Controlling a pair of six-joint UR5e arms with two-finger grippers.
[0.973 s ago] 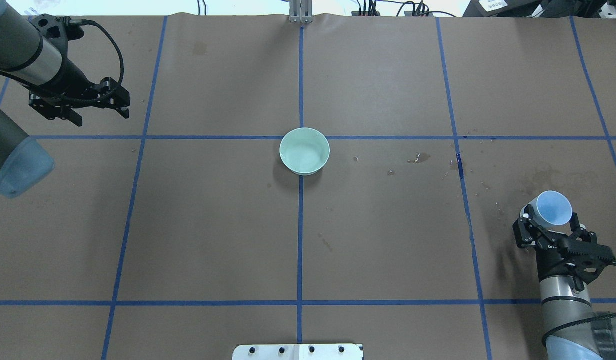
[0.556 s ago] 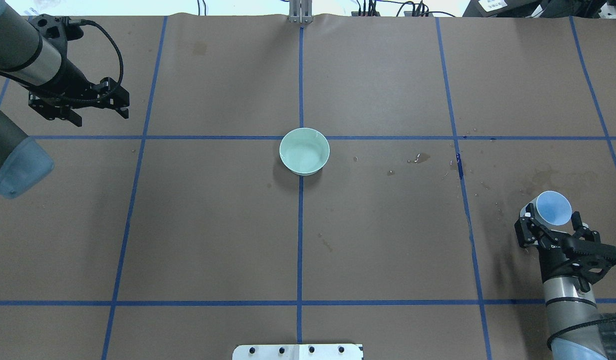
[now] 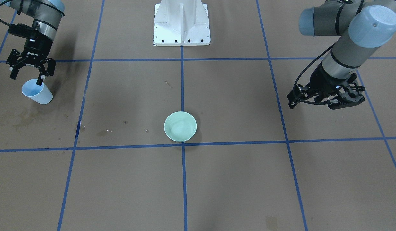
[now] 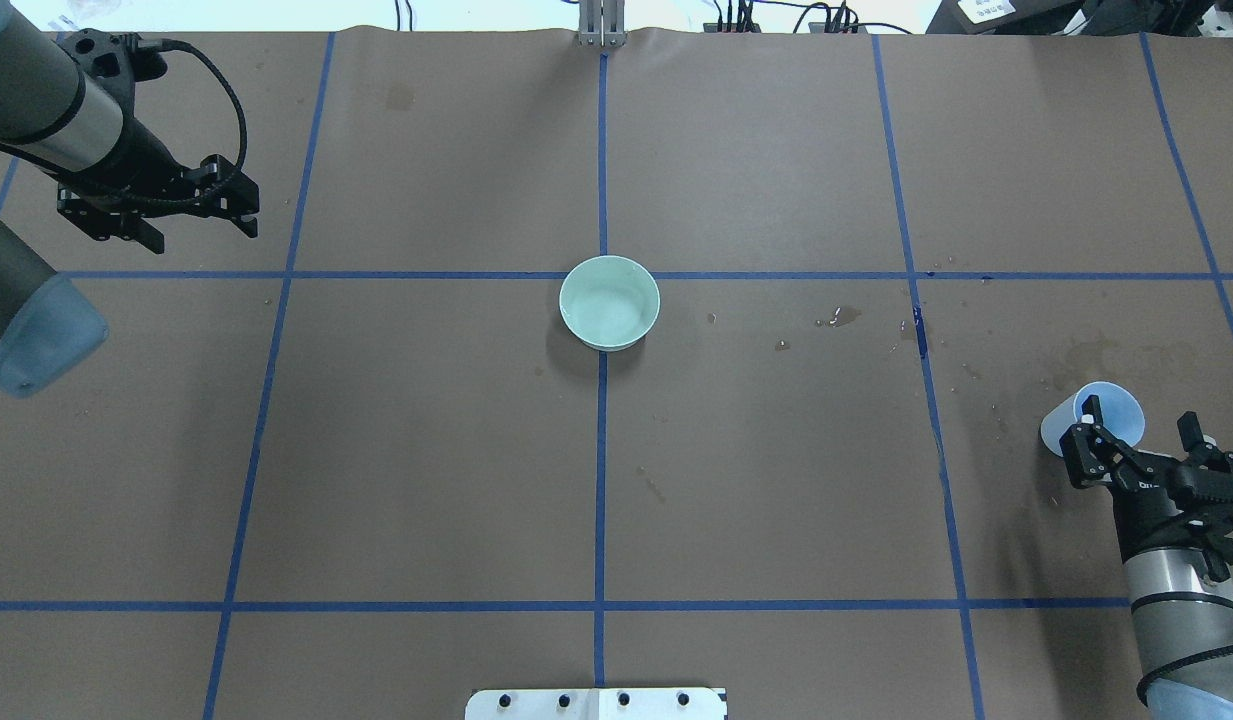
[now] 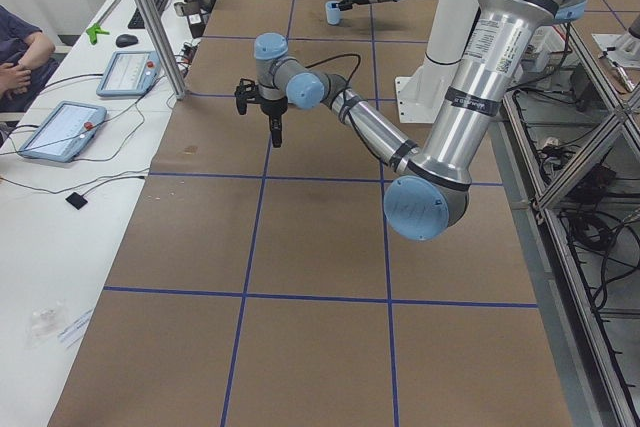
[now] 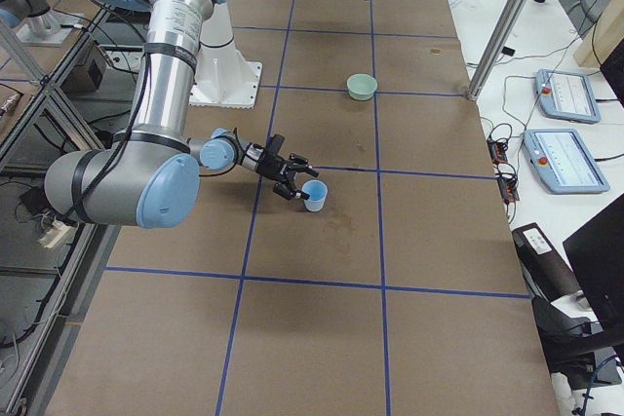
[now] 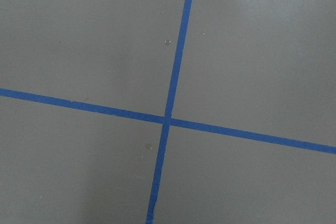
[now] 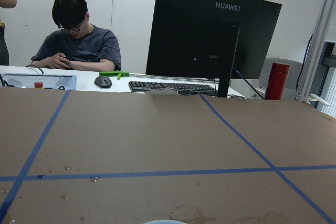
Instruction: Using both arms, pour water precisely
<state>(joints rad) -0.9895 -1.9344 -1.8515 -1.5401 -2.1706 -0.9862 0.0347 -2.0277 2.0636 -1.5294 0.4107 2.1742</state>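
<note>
The water [image 4: 838, 318] shows only as small drops and a damp stain on the brown paper of the desk [image 4: 426, 450], between the bowl and the cup and close to a blue tape line [image 4: 916, 330]; whether either vessel holds any cannot be told. The light blue cup [image 4: 1111, 412] stands on the desk at the robot's right, well apart from the pale green bowl [image 4: 609, 302]. The bowl sits at the middle of the desk, just on the robot's side of a crossing of tape lines. The right arm [image 4: 1166, 600] reaches toward the cup from the robot's edge. The right jaws are spread wide and grip nothing: the cup's rim lies beside one fingertip, and the other fingertip is clear of it. In the right wrist view only a sliver of that rim shows at the bottom edge. The left arm [image 4: 36, 110] hangs over the far left part of the desk, well away from both bowl and cup. The left jaws are likewise spread and empty, above bare paper and a tape crossing. A white pedestal [image 3: 181, 22] stands at the robot's edge. Beyond the desk a person [image 8: 79, 45] sits beside a black monitor [image 8: 210, 30]
</note>
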